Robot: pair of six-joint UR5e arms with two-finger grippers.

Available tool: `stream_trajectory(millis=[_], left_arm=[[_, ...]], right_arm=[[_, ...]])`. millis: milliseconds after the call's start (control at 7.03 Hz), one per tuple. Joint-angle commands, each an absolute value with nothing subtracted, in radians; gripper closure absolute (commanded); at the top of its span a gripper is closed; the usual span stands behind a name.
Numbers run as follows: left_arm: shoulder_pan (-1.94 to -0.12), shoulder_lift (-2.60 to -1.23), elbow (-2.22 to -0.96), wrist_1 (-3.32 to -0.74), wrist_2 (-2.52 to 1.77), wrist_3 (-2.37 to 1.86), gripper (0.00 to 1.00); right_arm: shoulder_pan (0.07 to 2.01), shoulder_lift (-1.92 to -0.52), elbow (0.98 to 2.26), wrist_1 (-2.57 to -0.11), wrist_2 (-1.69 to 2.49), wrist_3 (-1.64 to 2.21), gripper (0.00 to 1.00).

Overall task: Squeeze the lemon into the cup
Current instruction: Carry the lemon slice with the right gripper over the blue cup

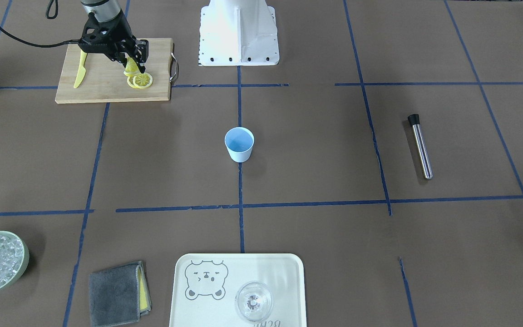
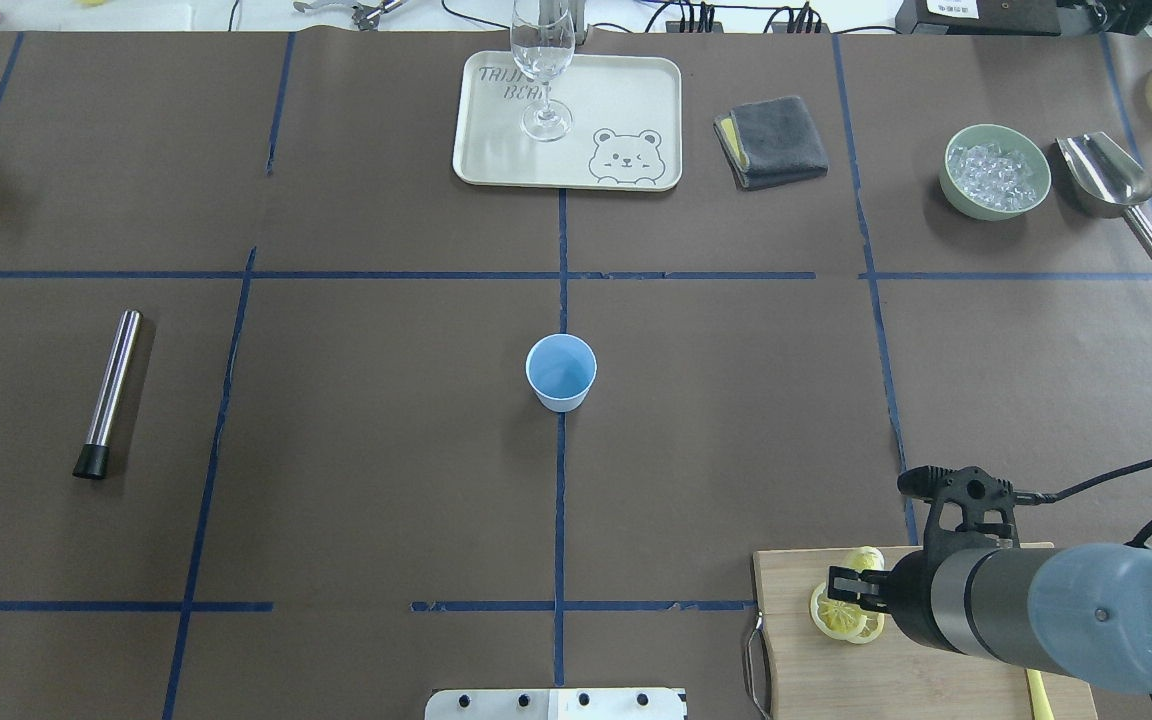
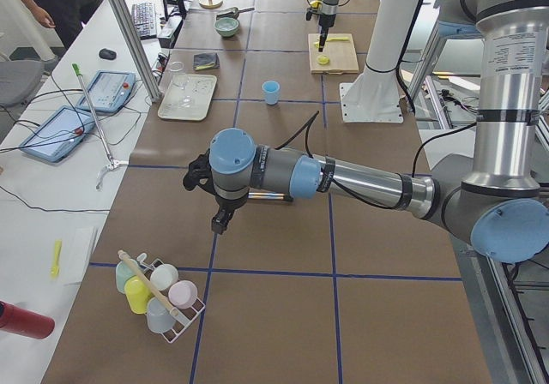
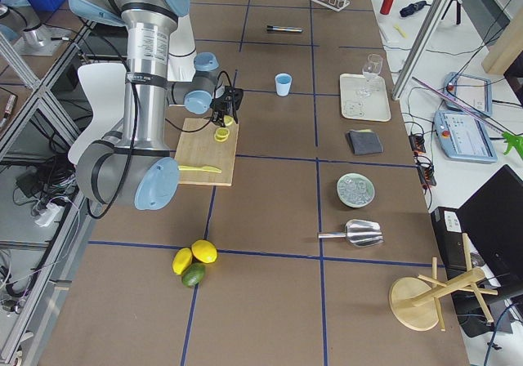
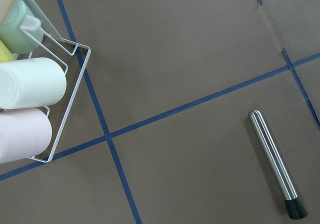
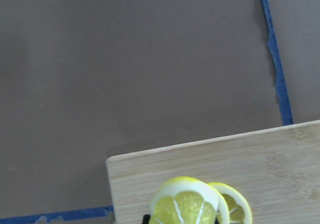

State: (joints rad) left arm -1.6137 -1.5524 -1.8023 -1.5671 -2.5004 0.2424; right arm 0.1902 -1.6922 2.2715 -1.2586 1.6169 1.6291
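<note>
The worktop (image 1: 316, 150) carries everything.

1. Arms. We find the left arm (image 3: 343, 178) stretched out high over the worktop's left end, well apart from the task area. Its left end effector (image 3: 220, 223) shows only in the side view, so we cannot tell whether its fingers are apart or together. The right arm (image 2: 1036, 610) reaches over the cutting board (image 1: 102, 86).

2. Right end effector (image 1: 135, 68). We read its fingers as closed on one lemon slice (image 6: 184, 204), held on edge just above the board. The wrist view shows the segmented face close to the camera, low in the picture.

3. Cup (image 1: 239, 144). It stands upright at the middle of the worktop, mouth open, well apart from the board.

4. Remaining slices. We see two other slices (image 1: 142, 81) lying flat and overlapping on the board, directly below the held one.

Handling. We judge the slice light, soft and probably slick on its cut faces, and the pale rim the firmer part. We therefore take hold by the rim at opposite edges, so that closing pressure compresses the flesh. A grip off centre may let the slice pivot or slip out. We judge the cup light enough to tip if struck.
</note>
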Motion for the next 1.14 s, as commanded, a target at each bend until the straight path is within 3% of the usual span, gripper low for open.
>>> stream_trajectory(millis=[0,426,853,995], left_arm=[[-1.614,-1.552,-1.801,-1.568,-2.5,0.242,0.0],[-1.614,-1.554,-1.802,-1.569,-2.5,0.242,0.0],[-1.614,-1.552,-1.787,-1.603,-2.5,0.239,0.0],[-1.614,-1.552,-1.787,-1.603,-2.5,0.239,0.0]], right_arm=[[0.257,-1.562,2.264,-1.306,1.64,1.629,0.75],[0.377,-1.167,2.113,-1.55,1.669,1.66,0.75],[0.429,-0.912,1.86,-1.546,1.697,1.755,0.73],[0.43,-0.887,1.803,-1.543,1.694,1.755,0.73]])
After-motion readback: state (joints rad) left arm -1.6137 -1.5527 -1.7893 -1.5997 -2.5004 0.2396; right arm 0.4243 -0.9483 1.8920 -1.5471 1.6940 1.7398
